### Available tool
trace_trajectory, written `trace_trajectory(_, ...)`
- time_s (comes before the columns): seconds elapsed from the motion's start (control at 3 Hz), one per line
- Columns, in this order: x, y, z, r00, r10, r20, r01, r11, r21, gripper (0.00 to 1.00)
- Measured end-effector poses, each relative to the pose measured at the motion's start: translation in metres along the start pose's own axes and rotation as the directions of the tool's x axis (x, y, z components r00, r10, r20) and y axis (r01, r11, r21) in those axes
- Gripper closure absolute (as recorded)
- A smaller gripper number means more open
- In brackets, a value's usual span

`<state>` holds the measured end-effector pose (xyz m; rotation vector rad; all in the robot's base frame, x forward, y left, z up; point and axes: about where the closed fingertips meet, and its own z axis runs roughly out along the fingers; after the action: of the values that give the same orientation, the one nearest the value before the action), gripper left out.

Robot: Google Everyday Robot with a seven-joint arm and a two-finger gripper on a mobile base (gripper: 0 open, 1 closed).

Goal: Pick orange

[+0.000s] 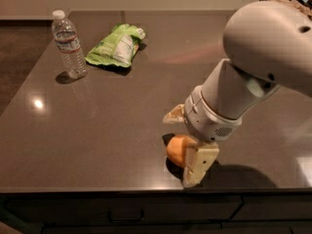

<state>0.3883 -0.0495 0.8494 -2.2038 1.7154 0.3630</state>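
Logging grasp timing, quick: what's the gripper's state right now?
Gripper: open, lowered around the orange, one finger on each side, not yet shut on it.

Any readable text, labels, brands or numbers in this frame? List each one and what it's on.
No text can be read.
Water bottle label: too blurred to read.
Green bag print: too blurred to read.
Orange, table and gripper, which is at the orange by the table's front edge: no markings visible.
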Motion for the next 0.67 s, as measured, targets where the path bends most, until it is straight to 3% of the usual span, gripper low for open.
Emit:
trace_trajectory(0.33, -0.0013, 0.0016, 0.0071, 1.000, -0.013, -0.005, 0.013, 0.9996, -0.025, 0.41)
trace_trajectory(0.67, -0.0005, -0.0024, 0.0032, 1.000, 0.016, 0.001, -0.016, 0.9994, -0.032, 0.65)
